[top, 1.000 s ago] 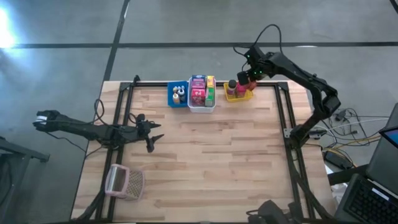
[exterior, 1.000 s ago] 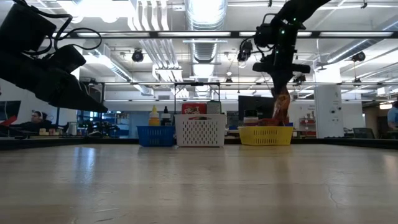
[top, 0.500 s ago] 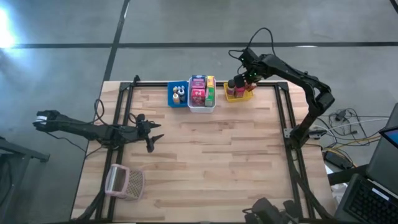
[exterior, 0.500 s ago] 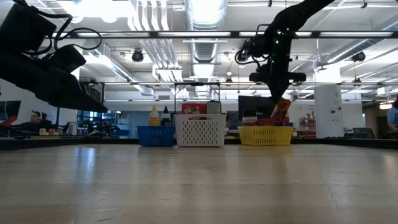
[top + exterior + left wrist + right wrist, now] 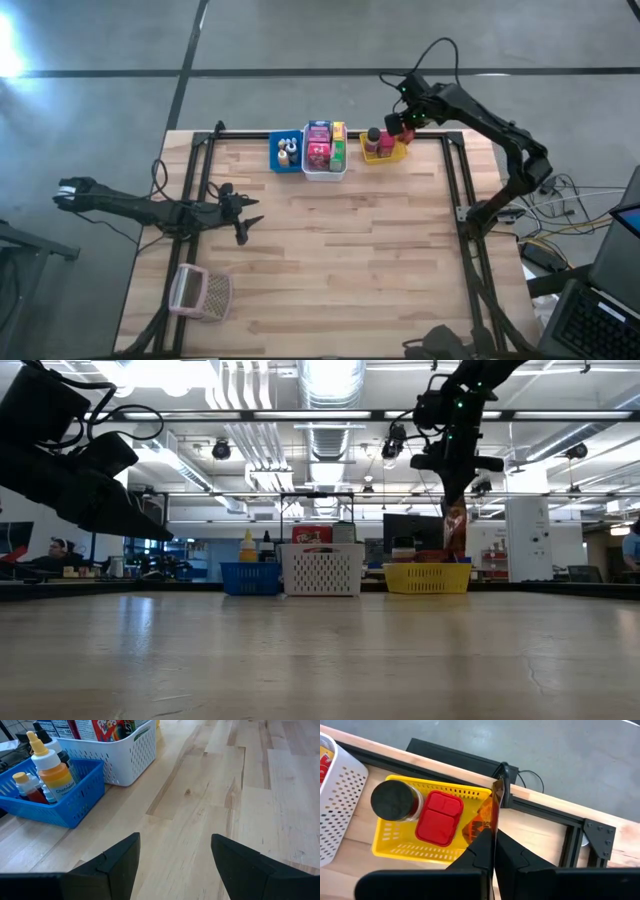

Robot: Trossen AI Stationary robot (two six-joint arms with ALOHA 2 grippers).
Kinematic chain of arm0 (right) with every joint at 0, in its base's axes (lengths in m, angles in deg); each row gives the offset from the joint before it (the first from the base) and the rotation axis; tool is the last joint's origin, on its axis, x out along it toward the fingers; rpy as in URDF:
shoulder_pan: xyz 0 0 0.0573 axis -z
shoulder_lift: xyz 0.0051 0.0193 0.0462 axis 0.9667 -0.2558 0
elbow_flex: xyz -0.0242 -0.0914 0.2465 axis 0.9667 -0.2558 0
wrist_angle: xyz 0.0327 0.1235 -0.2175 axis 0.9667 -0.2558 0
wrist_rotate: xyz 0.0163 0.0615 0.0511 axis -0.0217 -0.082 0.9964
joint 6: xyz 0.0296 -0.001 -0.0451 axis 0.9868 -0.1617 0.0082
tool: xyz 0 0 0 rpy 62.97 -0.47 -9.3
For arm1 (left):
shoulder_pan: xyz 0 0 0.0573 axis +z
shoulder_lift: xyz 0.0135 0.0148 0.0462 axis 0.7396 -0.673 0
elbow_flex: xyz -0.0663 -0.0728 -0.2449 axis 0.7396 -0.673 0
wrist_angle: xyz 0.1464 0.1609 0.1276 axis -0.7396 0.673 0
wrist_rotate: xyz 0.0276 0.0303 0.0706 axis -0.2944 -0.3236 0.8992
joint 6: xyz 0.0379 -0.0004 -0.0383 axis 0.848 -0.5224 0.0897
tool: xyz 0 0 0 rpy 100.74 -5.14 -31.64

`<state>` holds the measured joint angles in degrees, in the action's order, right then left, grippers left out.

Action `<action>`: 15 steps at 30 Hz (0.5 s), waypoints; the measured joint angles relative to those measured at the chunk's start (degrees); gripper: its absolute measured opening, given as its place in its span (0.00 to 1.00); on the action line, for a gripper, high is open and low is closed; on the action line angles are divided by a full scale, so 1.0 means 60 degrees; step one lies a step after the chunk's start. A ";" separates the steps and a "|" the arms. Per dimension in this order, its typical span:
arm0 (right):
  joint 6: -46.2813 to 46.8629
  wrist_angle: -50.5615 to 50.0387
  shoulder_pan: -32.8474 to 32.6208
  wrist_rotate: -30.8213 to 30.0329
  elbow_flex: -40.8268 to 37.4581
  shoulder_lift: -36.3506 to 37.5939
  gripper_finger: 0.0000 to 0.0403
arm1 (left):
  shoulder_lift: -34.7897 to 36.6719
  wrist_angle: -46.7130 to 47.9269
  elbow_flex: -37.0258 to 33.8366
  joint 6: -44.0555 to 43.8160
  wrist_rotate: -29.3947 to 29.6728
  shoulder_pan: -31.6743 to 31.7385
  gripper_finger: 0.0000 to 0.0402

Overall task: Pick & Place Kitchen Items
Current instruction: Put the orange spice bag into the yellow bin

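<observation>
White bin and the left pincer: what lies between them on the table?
Nothing. In the high view only bare wood separates the white bin from the left pincer. The left wrist view shows the same empty boards.

This is a robotics lab set in a large open industrial hall. The low view shows an exposed ceiling point(image 5: 320, 420) with silver ventilation ducts point(image 5: 330, 385), strip lights and bare pipes, and desks with monitors point(image 5: 405, 530) far behind. A person point(image 5: 60, 550) sits at a workstation at the far left. The butcher-block table point(image 5: 330, 250) stands on a polished grey concrete floor point(image 5: 300, 40), framed by black metal rails point(image 5: 460, 190). Loose cables point(image 5: 560, 200) and a laptop point(image 5: 600, 320) lie beside the table.
</observation>
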<state>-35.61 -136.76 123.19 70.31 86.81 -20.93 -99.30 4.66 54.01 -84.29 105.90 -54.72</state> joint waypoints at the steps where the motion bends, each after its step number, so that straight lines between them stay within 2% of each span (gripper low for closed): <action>1: 0.0000 0.0000 0.0000 -0.0024 0.0000 0.0013 0.02 | -0.0004 0.0000 0.0000 0.0000 -0.0001 -0.0001 0.62; 15: 0.0142 0.0239 -0.0084 0.0348 -0.0327 -0.0347 0.02 | -0.0004 0.0000 0.0000 -0.0001 -0.0003 -0.0001 0.62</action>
<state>-34.75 -135.33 122.68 72.40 84.84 -23.01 -99.32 4.66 54.01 -84.29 105.88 -54.73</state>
